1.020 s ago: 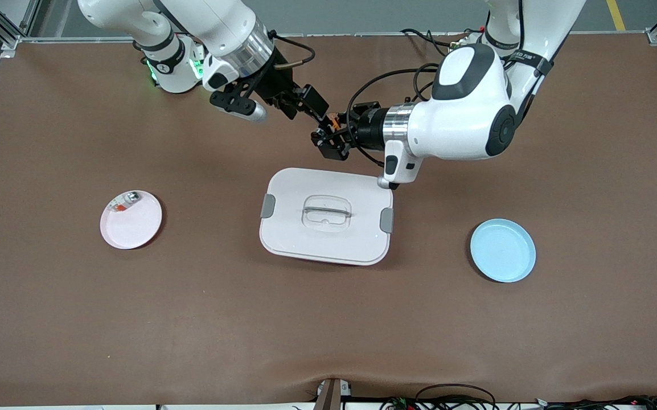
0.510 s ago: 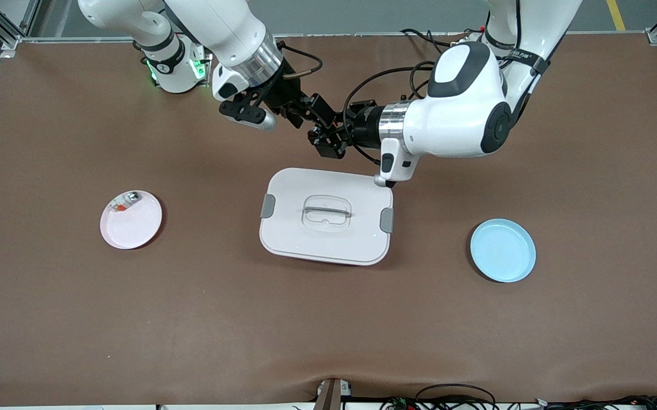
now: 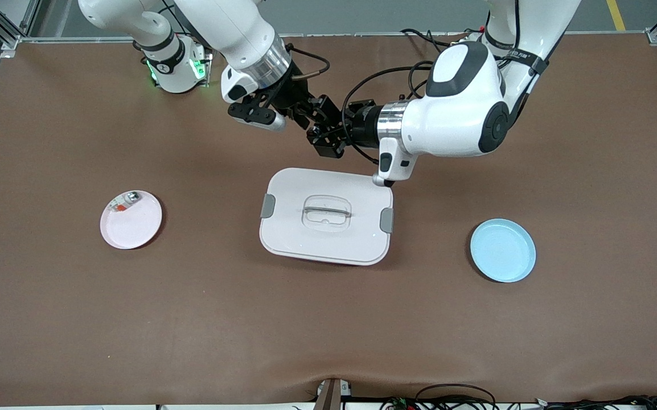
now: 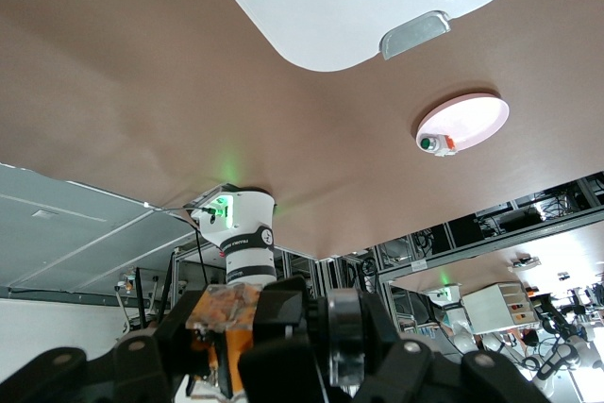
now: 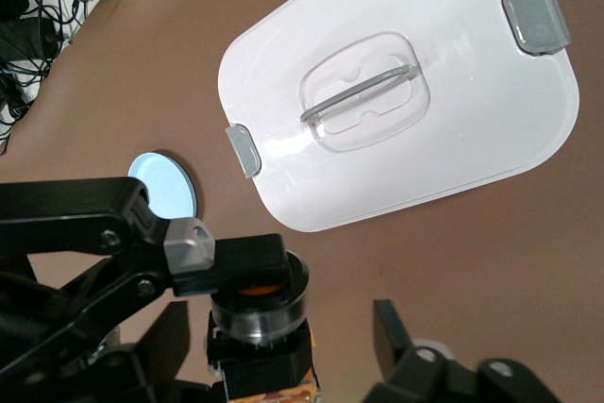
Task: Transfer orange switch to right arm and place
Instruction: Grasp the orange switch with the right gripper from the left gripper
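The orange switch (image 3: pixel 332 122) is in the air over the table, just on the robots' side of the white box. My left gripper (image 3: pixel 328 135) is shut on it. In the right wrist view the switch (image 5: pixel 260 327) shows a black body, a clear ring and an orange end, with a left gripper finger (image 5: pixel 193 244) against that end. My right gripper (image 3: pixel 321 111) is open, its fingers on either side of the switch body with a gap on one side. The left wrist view shows the switch's orange part (image 4: pixel 225 318) in its jaws.
A white lidded box (image 3: pixel 283 239) lies mid-table, below the grippers. A pink plate (image 3: pixel 138 228) holding a clear-whitish piece (image 3: pixel 123 202) sits toward the right arm's end. A blue plate (image 3: pixel 502 250) sits toward the left arm's end.
My right gripper has moved toward the left gripper until its open fingers flank the switch. My left gripper has stayed nearly still with the switch.
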